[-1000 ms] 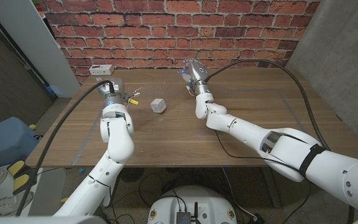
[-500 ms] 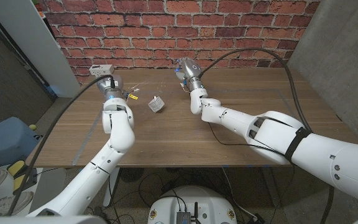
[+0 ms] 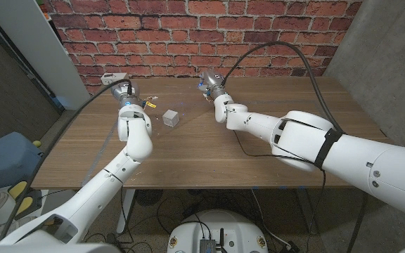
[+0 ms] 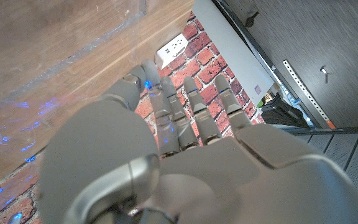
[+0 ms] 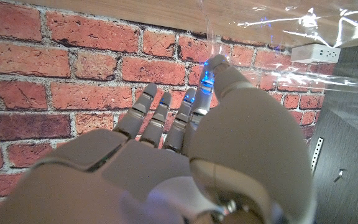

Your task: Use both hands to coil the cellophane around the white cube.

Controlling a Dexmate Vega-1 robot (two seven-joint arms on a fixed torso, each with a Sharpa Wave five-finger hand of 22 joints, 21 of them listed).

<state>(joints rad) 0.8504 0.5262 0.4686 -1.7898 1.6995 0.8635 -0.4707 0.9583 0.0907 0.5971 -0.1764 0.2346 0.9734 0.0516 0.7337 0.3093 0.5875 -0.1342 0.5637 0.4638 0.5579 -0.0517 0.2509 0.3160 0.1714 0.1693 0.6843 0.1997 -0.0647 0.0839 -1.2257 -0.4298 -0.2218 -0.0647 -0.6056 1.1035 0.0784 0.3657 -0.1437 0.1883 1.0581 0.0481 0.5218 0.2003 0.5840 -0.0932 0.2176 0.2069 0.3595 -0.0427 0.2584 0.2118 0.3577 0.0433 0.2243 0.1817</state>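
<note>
While the cube [image 3: 171, 118] sits on the table [image 3: 209, 151] toward its far left part, it lies between the two hands, nearer the left hand [image 3: 124, 93] than the right hand [image 3: 209, 82]. It looks pale grey-white and stands apart from both hands.

Cellophane [image 5: 278, 22] shows in the right wrist view as a clear, glinting sheet stretched over the wood just past the right hand's fingertips [image 5: 211, 65]; a similar clear strip with blue glints lies along the table in the left wrist view [image 4: 61, 74]. In the head view the film is too faint to trace, apart from a small glint beside the left hand.

Both hands are raised near the table's far edge, close to the brick wall [image 3: 188, 35]. Seen from the wrist cameras, each hand's fingers are fairly straight and close together. Both hands most likely pinch the film between thumb and fingers.

A white outlet box [image 3: 112, 78] rests on the far left corner, just behind the left hand. Cables [image 3: 287, 53] arc over the right arm.
</note>
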